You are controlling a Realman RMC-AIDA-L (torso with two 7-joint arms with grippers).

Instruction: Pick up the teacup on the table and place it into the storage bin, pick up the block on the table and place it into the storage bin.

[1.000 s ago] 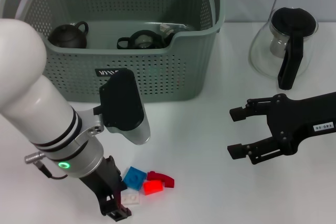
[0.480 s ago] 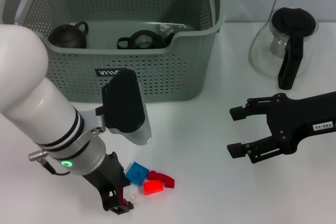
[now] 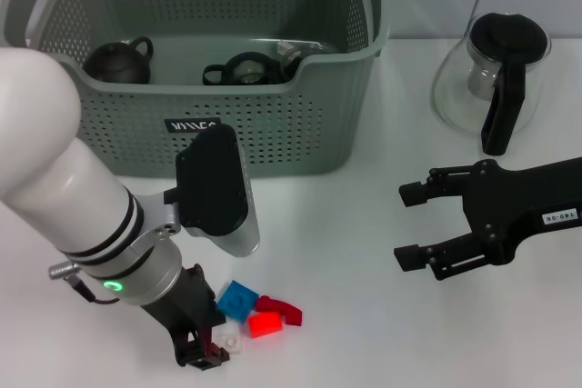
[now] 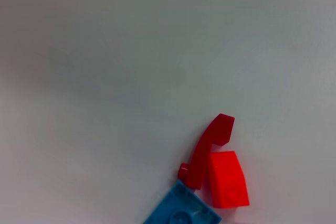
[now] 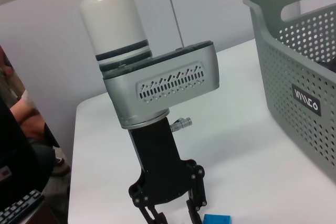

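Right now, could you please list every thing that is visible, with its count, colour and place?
storage bin: 1, grey-green, far side of the table, orange-red clips on its rim.
teapot: 1, dark, inside the bin, at its left end.
dark ringed item: 1, black, inside the bin, middle; cannot tell what it is.
glass carafe: 1, clear with black lid and handle, far right of the table.
blocks: blue, 1; red, 1; dark red curved, 1; white, 1; clustered near the table's front edge.
table: 1, white.
left gripper: 1, black, over the white block.
right gripper: 1, black, fingers open, above the table's right side.
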